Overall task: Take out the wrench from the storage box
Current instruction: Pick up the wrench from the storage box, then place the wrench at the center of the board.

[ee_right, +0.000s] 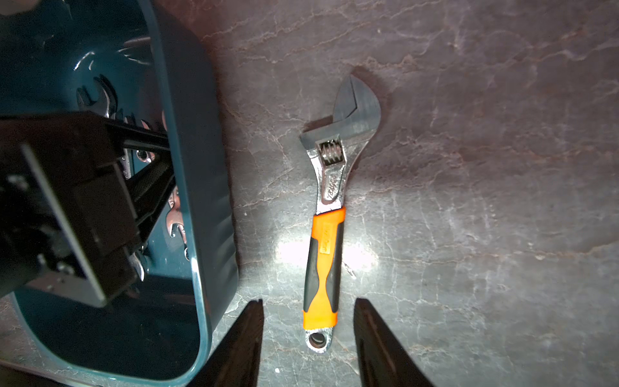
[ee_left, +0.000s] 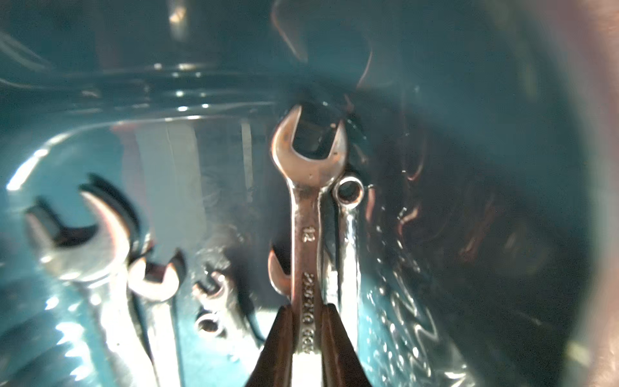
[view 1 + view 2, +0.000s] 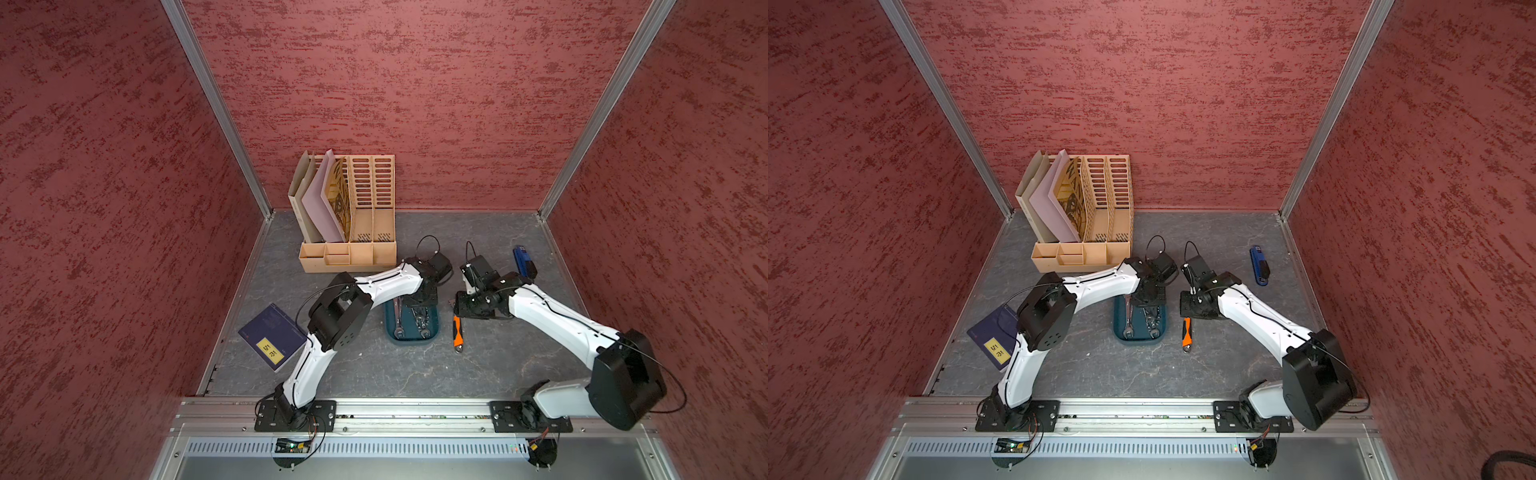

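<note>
Currently, wrench [image 2: 306, 241] marked 12 lies within the storage box [image 3: 411, 338], mid-tabletop, among several other spanners [image 2: 100, 241]; left gripper [image 2: 307, 310] clamped tight on its shank, open end pointing at the box wall. Just beside the box's right side, an orange-handled adjustable wrench [image 1: 323, 254] lies flat on the tabletop [image 1: 469, 167], with the right gripper [image 1: 308, 301] over its handle end, jaws apart, nothing held. Beige file organizer [image 3: 365, 253] stands near the back edge.
</note>
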Motion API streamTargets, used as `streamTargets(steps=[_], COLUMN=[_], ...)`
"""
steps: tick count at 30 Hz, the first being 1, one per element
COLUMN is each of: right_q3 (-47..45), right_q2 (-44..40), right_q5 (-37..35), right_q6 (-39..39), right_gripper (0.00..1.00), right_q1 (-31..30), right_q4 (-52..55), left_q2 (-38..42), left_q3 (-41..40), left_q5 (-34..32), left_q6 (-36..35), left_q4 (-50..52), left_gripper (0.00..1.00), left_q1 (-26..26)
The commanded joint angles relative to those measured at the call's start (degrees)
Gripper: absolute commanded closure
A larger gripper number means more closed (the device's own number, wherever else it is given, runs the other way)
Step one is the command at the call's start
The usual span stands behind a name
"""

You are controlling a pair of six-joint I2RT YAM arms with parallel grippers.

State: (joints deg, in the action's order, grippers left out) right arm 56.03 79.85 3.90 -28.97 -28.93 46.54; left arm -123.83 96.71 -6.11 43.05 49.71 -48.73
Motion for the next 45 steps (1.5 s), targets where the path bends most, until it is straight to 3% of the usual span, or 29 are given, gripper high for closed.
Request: streamTargets(steps=[1,16,33,45], right_q3=[-0.3,0.5,3.7,6.0], right_q2=[-0.3,-0.6,1.0,1.9], right_q5=[0.6,0.5,1.4,2.5], right_q6=[-0.2,0.1,0.3,0.3], right_gripper=[0.51,0.51,0.51,0.52], right_q1=[0.2,0.2,0.2,0.1], right_q4=[-0.6,-0.2,1.1,2.2], left_q2=[4.7,16.5,35.6,34.3], left_q3=[-0.4,-5.8,-30.5,-43.9], left_q5=[-1.4,-0.2,2.1,9.1], left_q6=[-0.7,-3.2,-7.5,-9.2], left_q4=[0.1,0.5,-6.9,-17.3], left_gripper=[0.90,0.90,0.90,0.90], left_q1=[0.3,2.4,13.6,18.5])
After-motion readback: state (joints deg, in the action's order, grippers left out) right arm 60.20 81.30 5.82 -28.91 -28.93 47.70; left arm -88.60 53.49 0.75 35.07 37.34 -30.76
